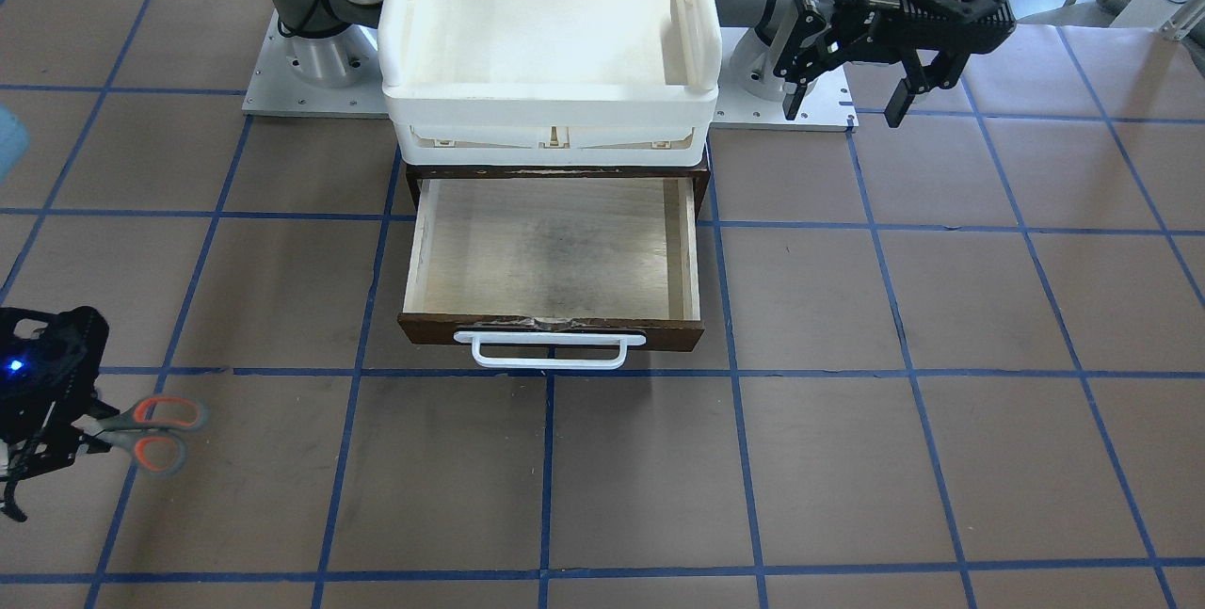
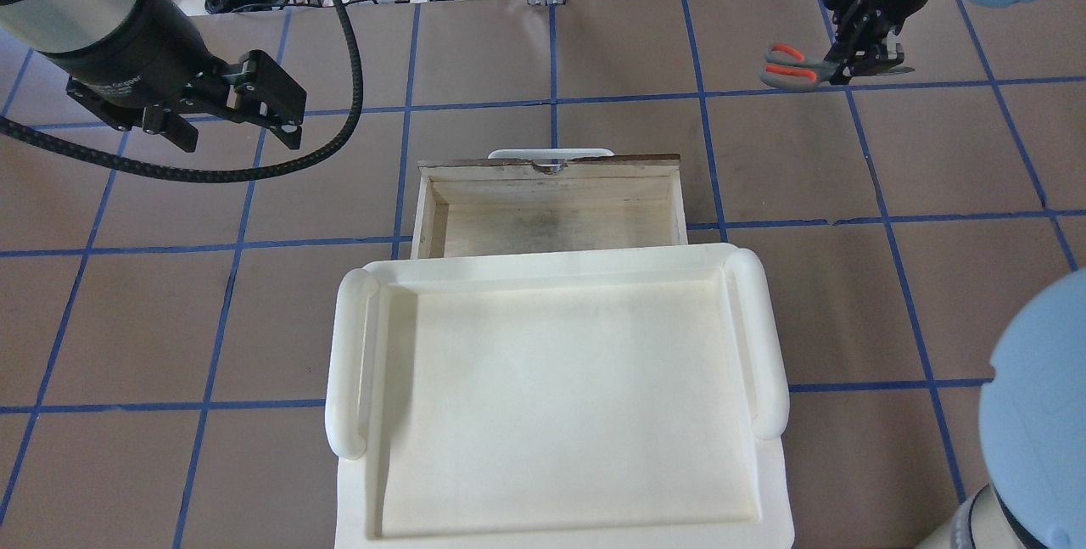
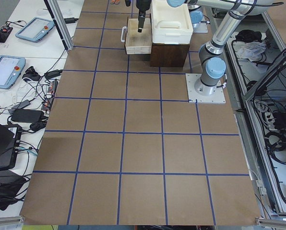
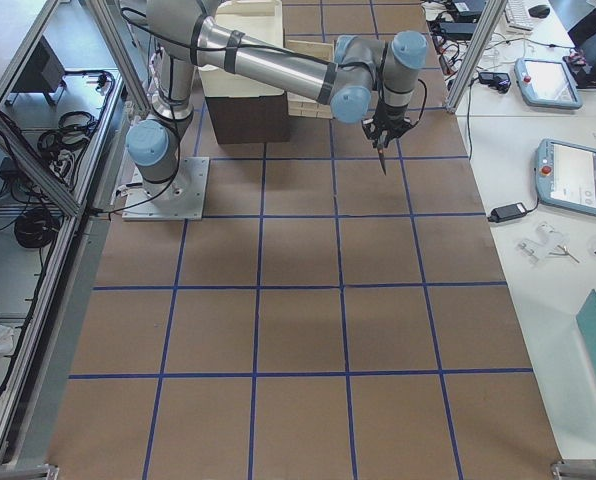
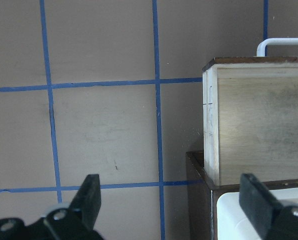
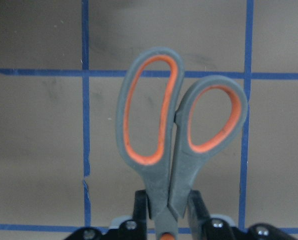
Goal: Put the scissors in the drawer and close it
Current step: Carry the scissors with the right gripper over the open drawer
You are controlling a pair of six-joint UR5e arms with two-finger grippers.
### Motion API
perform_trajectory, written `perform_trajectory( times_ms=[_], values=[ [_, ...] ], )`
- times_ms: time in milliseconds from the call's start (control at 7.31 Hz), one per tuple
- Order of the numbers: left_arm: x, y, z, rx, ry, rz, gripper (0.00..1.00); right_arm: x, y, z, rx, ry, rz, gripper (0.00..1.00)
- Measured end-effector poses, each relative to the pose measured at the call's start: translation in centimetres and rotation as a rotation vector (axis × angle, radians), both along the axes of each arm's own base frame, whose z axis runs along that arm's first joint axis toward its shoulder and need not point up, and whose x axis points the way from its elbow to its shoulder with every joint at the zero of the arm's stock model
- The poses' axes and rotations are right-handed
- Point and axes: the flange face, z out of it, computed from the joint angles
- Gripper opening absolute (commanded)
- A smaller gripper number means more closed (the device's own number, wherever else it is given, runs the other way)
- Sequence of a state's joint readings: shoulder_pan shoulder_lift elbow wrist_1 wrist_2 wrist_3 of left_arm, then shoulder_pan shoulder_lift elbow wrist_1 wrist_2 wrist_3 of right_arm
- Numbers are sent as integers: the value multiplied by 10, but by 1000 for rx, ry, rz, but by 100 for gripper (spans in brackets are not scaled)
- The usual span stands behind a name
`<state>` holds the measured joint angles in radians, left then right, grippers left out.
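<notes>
The right gripper (image 2: 853,61) is clamped on the scissors (image 2: 789,65) at the neck beside the handle loops, near the table edge opposite the robot. The drawer (image 1: 555,251) stands pulled out at mid-table beneath a white tray (image 1: 551,101). The left gripper (image 1: 847,101) hovers beside the tray with its fingers spread apart.
</notes>
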<state>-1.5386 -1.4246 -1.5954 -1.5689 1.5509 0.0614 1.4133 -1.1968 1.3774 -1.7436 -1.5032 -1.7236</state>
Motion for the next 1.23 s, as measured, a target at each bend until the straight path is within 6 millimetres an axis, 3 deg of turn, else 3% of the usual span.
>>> perform_trajectory(
  times_ms=[410, 684, 958, 1231],
  values=[
    [0, 6, 4, -1, -1, 0, 100, 141, 36, 18, 13, 1, -93, 0],
    [0, 7, 5, -2, -2, 1, 100, 212, 70, 33, -4, 11, -57, 0],
    [0, 7, 5, -2, -2, 1, 100, 264, 102, 34, -17, 50, 31, 0],
    [0, 7, 5, -2, -2, 1, 100, 287, 118, 23, -4, 62, 73, 0]
  ],
)
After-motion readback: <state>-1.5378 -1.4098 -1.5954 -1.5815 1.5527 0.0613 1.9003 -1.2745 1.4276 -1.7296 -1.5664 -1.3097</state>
